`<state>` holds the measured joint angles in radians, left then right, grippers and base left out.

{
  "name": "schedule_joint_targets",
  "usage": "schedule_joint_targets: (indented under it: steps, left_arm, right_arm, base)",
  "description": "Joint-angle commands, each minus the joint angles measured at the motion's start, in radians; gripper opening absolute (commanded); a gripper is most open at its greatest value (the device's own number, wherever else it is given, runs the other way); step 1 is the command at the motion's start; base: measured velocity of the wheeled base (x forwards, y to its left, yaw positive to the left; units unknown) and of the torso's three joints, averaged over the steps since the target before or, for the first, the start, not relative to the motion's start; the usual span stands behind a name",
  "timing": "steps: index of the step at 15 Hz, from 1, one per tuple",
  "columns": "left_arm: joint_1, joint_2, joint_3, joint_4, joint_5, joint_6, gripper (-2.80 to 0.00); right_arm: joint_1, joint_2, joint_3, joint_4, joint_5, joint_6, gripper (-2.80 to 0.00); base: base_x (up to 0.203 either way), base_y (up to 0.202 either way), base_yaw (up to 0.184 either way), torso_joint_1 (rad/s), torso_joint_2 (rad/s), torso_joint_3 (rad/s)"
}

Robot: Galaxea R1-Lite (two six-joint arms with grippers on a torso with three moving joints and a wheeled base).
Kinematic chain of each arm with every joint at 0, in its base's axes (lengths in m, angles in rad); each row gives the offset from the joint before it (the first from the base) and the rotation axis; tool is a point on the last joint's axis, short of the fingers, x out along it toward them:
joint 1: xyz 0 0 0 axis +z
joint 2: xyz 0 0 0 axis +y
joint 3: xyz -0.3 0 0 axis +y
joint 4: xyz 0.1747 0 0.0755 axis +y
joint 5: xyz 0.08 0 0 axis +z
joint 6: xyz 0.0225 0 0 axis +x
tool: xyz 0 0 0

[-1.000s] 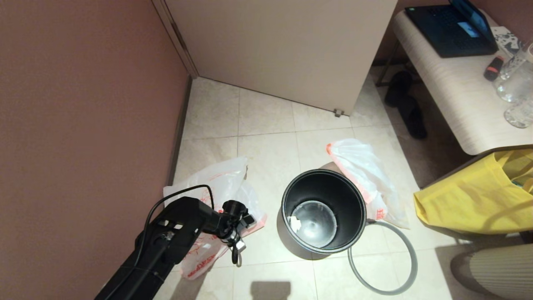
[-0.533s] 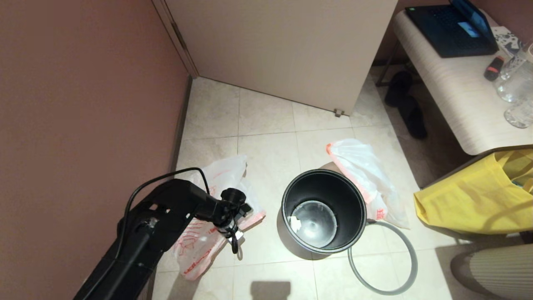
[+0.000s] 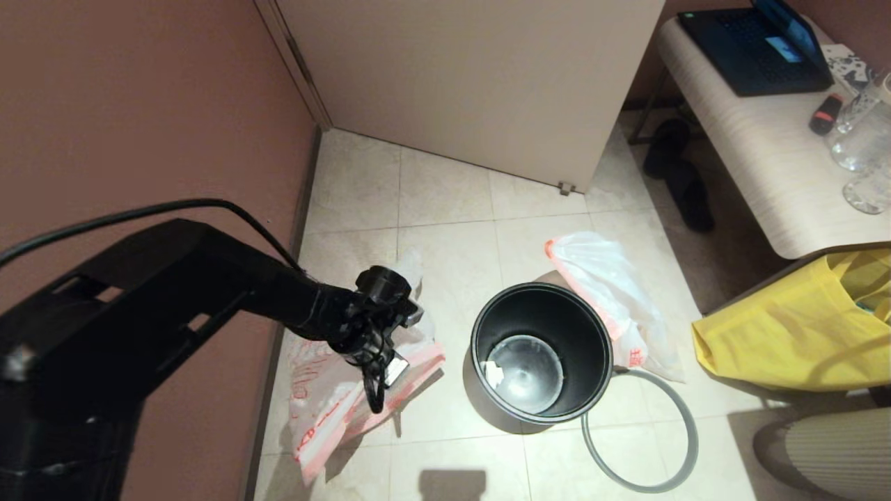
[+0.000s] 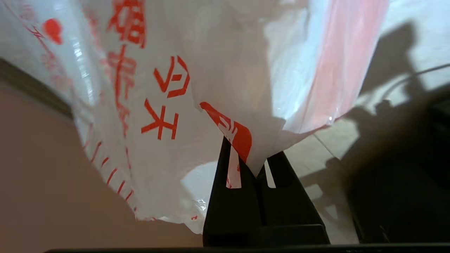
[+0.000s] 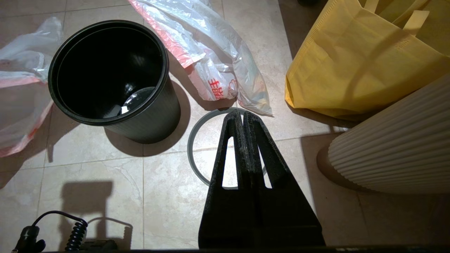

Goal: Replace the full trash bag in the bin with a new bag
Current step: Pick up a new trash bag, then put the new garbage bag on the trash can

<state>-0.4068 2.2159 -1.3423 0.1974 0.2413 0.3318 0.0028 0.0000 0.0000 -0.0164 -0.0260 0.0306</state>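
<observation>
The new bag [image 3: 327,410], white with red characters and a pink band, hangs partly lifted off the floor by the wall. My left gripper [image 3: 378,358] is shut on a fold of this bag [image 4: 158,105]; its jaws [image 4: 255,165] pinch the plastic. The black bin [image 3: 588,334] stands upright and unlined to the right. Its grey hoop [image 3: 689,431] lies loose on the tiles beside it. The full trash bag [image 3: 612,292] lies on the floor behind the bin. My right gripper [image 5: 242,114] is shut on nothing, held high up and well back from the hoop [image 5: 191,140], the bin [image 5: 161,63] and the full bag [image 5: 218,70].
A brown wall [image 3: 139,139] runs close along the left. A yellow cloth tote [image 3: 786,334] and a ribbed cream object [image 3: 835,452] crowd the right. A bench [image 3: 759,139] with a laptop and glasses stands at the back right, dark slippers [image 3: 679,174] under it.
My left arm has risen and swung closer to the head camera, pulling the new bag up off the floor. The bin, hoop and full bag have not moved.
</observation>
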Motion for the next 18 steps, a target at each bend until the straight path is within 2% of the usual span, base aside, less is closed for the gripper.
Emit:
schedule_joint_targets:
  steps: [1,5,8,10,12,14,18]
  left_arm:
    - [-0.032,-0.264,0.098,0.026,-0.002,-0.036,-2.8]
    - [-0.063,-0.582,0.187,0.15,-0.007,-0.077,-2.8]
    - [-0.071,-0.77,0.202,0.264,0.001,-0.094,-2.8]
    - [-0.088,-0.872,0.2,0.296,0.007,-0.102,-2.8]
    - [-0.16,-0.94,0.153,0.299,0.02,-0.16,-2.8]
    - [-0.235,-0.959,0.073,0.302,0.06,-0.2,-2.8]
    - [-0.362,-0.945,-0.029,0.309,0.127,-0.209,-2.8]
  right_arm:
    - [0.0,0.0,0.0,0.0,0.0,0.0,-2.8]
    - [0.0,0.0,0.0,0.0,0.0,0.0,-2.8]
    - [0.0,0.001,0.0,0.0,0.0,0.0,-2.8]
    - [0.0,0.0,0.0,0.0,0.0,0.0,-2.8]
    - [0.0,0.002,0.0,0.0,0.0,0.0,-2.8]
    - [0.0,0.0,0.0,0.0,0.0,0.0,-2.8]
    - [0.0,0.001,0.0,0.0,0.0,0.0,-2.8]
  base:
    - [0.0,0.0,0.0,0.0,0.0,0.0]
    - [0.0,0.0,0.0,0.0,0.0,0.0]
    - [0.0,0.0,0.0,0.0,0.0,0.0]
    - [0.0,0.0,0.0,0.0,0.0,0.0]
    - [0.0,0.0,0.0,0.0,0.0,0.0]
    - [0.0,0.0,0.0,0.0,0.0,0.0]
    - [0.0,0.0,0.0,0.0,0.0,0.0]
